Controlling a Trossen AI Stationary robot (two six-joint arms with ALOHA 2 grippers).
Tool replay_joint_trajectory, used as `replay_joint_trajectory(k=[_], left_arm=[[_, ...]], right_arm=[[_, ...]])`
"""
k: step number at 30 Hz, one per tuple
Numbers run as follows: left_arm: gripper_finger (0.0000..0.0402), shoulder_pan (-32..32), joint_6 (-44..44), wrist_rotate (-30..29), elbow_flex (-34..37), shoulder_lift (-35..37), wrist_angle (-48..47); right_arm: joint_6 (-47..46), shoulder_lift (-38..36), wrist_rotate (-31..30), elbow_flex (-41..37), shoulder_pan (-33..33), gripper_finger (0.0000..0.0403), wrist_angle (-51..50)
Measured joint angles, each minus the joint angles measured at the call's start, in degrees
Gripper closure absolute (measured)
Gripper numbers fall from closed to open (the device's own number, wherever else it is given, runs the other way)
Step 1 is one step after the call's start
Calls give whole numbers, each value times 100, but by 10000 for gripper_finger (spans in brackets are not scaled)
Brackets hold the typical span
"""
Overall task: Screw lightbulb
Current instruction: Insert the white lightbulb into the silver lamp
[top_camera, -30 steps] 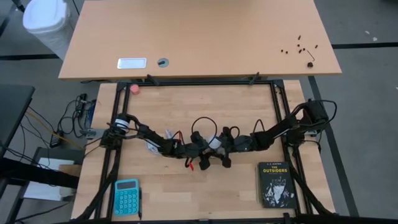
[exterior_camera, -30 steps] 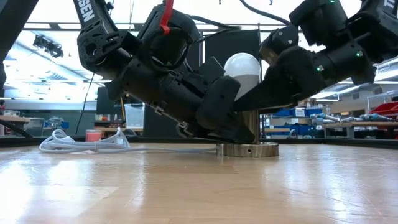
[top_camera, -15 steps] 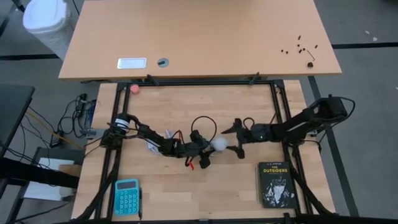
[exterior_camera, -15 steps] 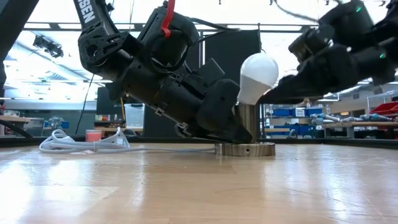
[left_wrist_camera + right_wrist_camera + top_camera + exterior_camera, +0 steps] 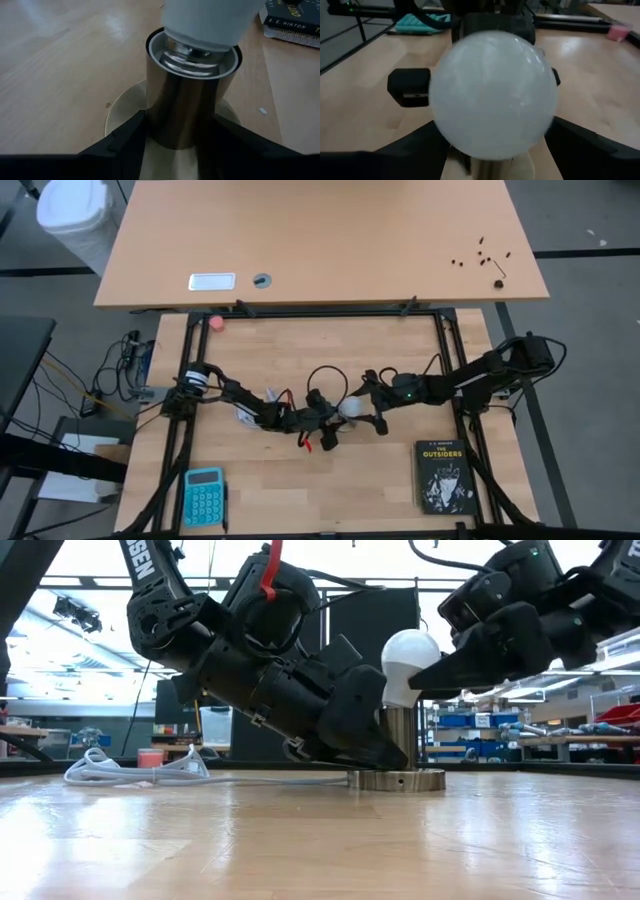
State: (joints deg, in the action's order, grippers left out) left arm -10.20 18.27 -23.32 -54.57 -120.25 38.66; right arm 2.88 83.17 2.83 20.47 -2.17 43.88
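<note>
1. Change first: your right claw [image 5: 368, 403] has come back in toward the lightbulb [image 5: 349, 407] after standing farther off half a second ago; its fingers [image 5: 447, 668] are spread on either side of the globe, and you cannot tell whether they touch it.
2. Your left claw [image 5: 181, 131] has not moved and stays clamped on the metal socket tube [image 5: 184, 107], one finger at each side.
3. The lightbulb is white and frosted, its threaded neck sitting in the socket's mouth, the globe leaning slightly.
4. The socket's round base [image 5: 397, 780] rests near the middle of the tabletop [image 5: 270, 360].
5. Around it you have bare wood; the book [image 5: 443, 476] and the teal calculator [image 5: 203, 496] lie well apart toward the near edge, and the white cord [image 5: 130, 772] trails off on the left arm's side.
</note>
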Motion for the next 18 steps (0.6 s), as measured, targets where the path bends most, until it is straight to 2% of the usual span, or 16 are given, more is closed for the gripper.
replay_joint_trajectory(k=[8, 12, 18], left_arm=[[189, 0, 4, 5, -2, 0, 23], [189, -2, 4, 4, -2, 0, 37], [189, -2, 4, 5, -2, 2, 39]], right_arm=[[-6, 141, -5, 2, -9, 116, 130], [-164, 164, -296, 28, -89, 119, 232], [-108, 212, -517, 579, -190, 118, -600]])
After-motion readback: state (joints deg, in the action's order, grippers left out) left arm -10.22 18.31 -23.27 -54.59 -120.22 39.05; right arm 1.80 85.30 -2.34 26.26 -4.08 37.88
